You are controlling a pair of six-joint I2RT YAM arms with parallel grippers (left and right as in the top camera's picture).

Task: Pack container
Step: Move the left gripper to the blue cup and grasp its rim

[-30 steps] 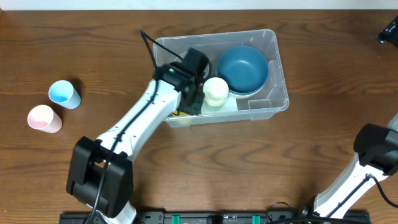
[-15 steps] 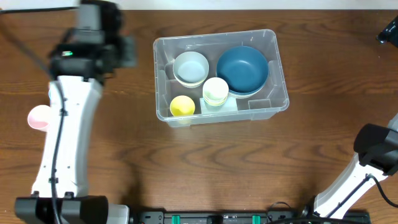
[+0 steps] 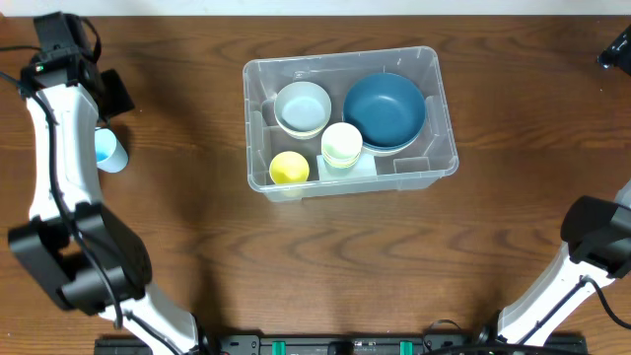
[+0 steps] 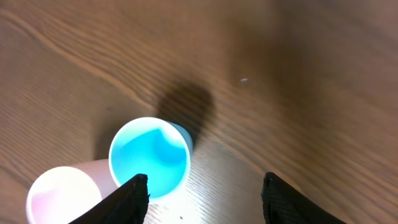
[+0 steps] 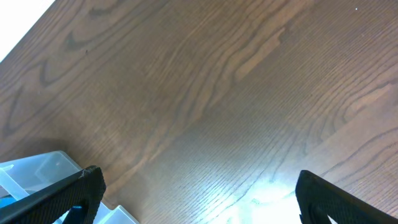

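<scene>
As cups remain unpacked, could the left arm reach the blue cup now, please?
Probably yes: the left gripper hangs open close above the blue cup, nothing between; the pink cup crowds one side.

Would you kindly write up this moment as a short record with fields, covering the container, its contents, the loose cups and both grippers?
container: clear bin, upright on the table, no lid
inside: dark blue bowl, pale bowl, pale green cup, yellow cup
outside: blue cup and pink cup, upright, side by side towards the table's left end
left gripper: open, empty, above the table beside the blue cup
right gripper: open, empty, over bare wood
</scene>
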